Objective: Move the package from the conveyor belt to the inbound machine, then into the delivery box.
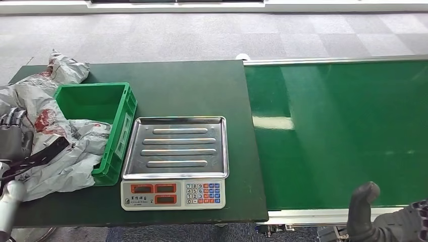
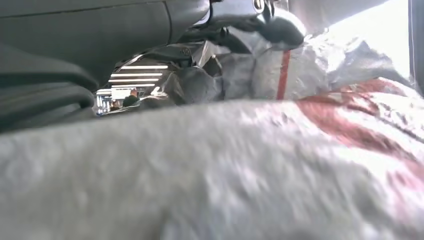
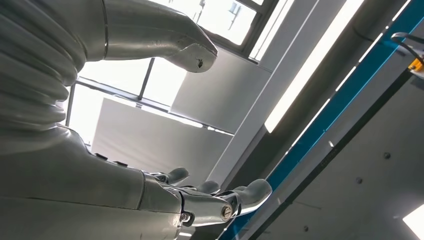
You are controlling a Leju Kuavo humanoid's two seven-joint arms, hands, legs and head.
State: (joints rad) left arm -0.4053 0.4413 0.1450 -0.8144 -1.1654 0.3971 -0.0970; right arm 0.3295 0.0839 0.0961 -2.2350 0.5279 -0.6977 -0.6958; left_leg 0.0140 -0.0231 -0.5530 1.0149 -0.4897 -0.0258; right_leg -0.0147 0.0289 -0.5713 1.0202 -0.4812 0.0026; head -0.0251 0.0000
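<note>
the package (image 1: 53, 146), a crumpled grey plastic mailer with red print, lies on the dark green tabletop (image 1: 192, 85) and drapes over the near left wall of the green delivery box (image 1: 103, 108), part of it spilling inside the box and the rest spread out to the left of the box. the left hand's black wrist-camera mount and its cable are over the mailer on the side away from the box. the left robot hand (image 1: 12, 133) sits at the package's outer edge, farthest from the box, dark fingers against the plastic; in the left wrist view the package (image 2: 260, 175) lies right against the camera, blurred, and i cannot tell whether the fingers are closed on it or only resting there. just to the right of the box stands the inbound machine (image 1: 174, 161), a scale with a bare steel tray and a keypad front, touching or nearly touching the box wall. beyond the scale, further right of the box, runs the green conveyor belt (image 1: 343, 131). the right robot hand (image 1: 383, 217) is at the near edge of the belt, well apart from the box, fingers (image 3: 250, 192) spread wide and holding nothing.
</note>
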